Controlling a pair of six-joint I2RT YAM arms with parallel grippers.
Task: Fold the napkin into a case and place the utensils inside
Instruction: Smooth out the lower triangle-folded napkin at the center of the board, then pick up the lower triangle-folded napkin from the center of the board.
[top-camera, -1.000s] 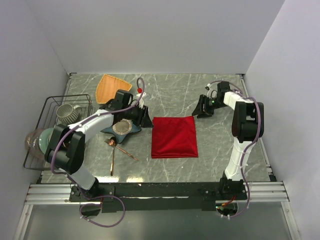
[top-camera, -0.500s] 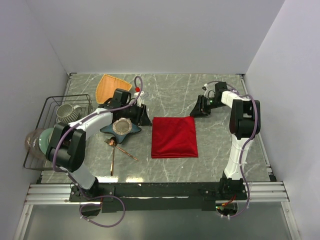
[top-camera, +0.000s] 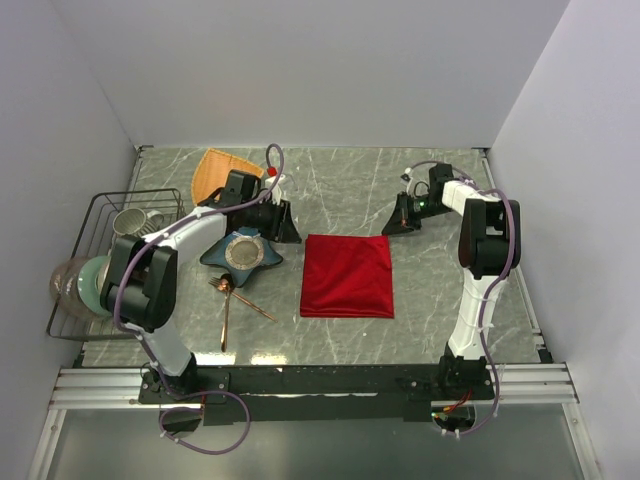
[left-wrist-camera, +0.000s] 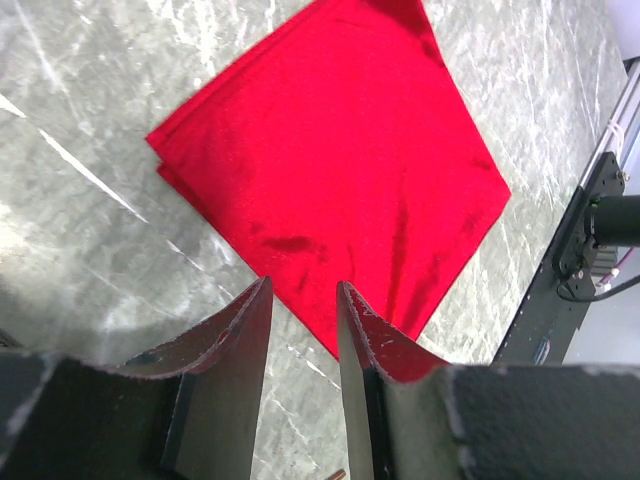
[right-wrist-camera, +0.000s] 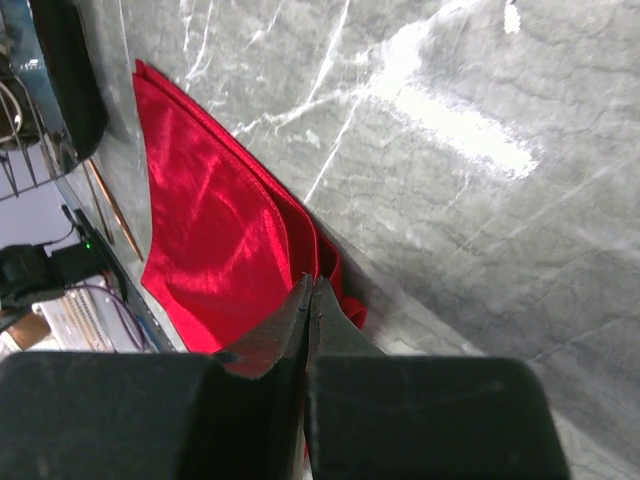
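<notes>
Copper utensils (top-camera: 232, 295) lie nearest on the marbled gray desk (top-camera: 430, 300), thin and shiny, just left of the red napkin (top-camera: 346, 276), a soft folded square mid-desk. Both arms stretch to its far corners, the right low, the left higher. Left pincer (top-camera: 291, 232) is released and empty, right pincer (top-camera: 391, 226) is clenched at the corner, can't tell if fabric's caught.

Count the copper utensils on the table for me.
2 that I can make out, both left of the napkin, just nearer than the blue star dish, heads together: the straight utensil points toward the near edge, the slanted utensil angles toward the napkin. Others may overlap there.
</notes>
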